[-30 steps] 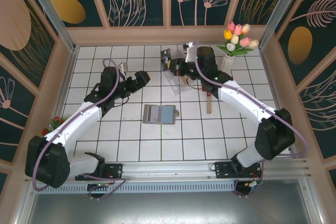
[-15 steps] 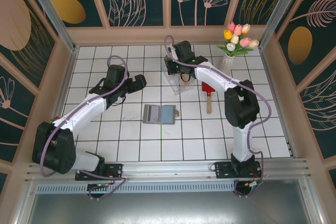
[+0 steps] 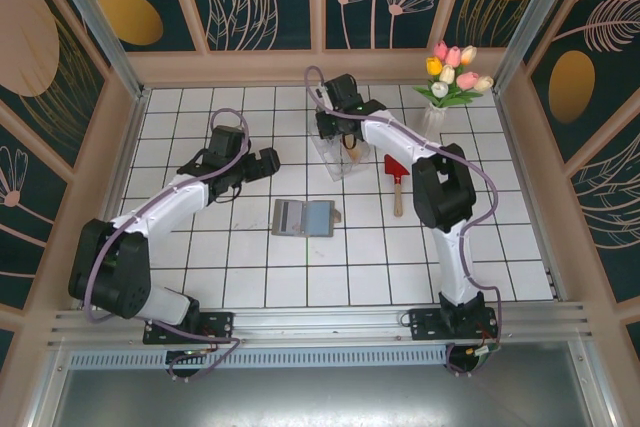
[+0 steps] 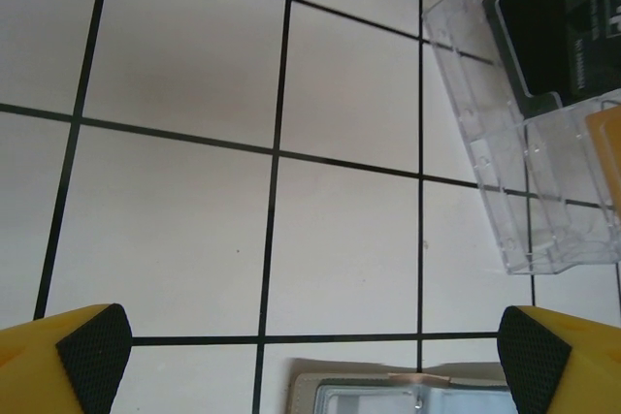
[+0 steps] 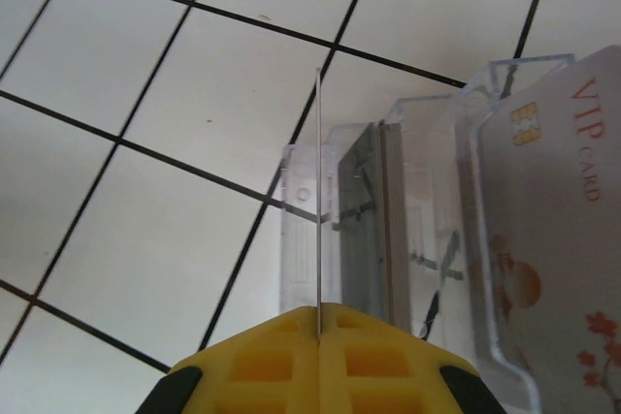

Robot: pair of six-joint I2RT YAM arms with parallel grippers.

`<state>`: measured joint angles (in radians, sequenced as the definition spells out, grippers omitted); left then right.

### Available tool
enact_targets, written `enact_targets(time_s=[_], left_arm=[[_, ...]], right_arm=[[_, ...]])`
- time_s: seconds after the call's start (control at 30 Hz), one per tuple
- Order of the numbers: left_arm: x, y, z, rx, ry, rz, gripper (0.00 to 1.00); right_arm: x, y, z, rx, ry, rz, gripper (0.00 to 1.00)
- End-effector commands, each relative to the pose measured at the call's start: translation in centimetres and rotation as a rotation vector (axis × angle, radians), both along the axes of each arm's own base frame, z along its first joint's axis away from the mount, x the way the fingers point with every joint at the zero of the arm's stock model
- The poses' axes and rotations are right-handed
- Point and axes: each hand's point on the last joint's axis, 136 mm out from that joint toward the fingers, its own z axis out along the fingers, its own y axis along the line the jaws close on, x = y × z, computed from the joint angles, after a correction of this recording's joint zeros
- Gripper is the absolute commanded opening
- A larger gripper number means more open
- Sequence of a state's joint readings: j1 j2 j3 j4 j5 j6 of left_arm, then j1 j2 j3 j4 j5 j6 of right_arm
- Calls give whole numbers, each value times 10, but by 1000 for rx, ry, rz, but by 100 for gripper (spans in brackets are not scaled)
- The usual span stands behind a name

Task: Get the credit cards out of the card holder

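Right pincer [image 5: 318,315] pressed together, pinching a thin card [image 5: 318,191] edge-on above the clear box [image 5: 427,201]. Left pincer [image 4: 312,344] spread wide, empty, above the table [image 3: 250,267] near the card holder [image 3: 302,217].

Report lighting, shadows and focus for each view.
Top external: evenly lit, sharp, faint shadows. Left wrist: soft grey shadow across the tiles; box crisp. Right wrist: right gripper blurred up close; its card is a thin edge-on line.
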<state>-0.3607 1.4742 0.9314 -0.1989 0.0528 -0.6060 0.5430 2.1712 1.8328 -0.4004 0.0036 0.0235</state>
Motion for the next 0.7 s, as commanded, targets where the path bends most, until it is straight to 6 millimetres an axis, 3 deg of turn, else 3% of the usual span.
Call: enact_targets(time_s=[0.0,0.23,0.67], left_arm=[[6,-5,4,-23,2,-13,99],[2,-7,-3,-34,25,-19,98],[-2,-11,-13,-65,58,-24,98]], right_arm=[[16,-17,-3,-48,-11,-22,0],[16,-10,-11,-53,11,56,0],[10,-19,-23,-105,45,47,0]])
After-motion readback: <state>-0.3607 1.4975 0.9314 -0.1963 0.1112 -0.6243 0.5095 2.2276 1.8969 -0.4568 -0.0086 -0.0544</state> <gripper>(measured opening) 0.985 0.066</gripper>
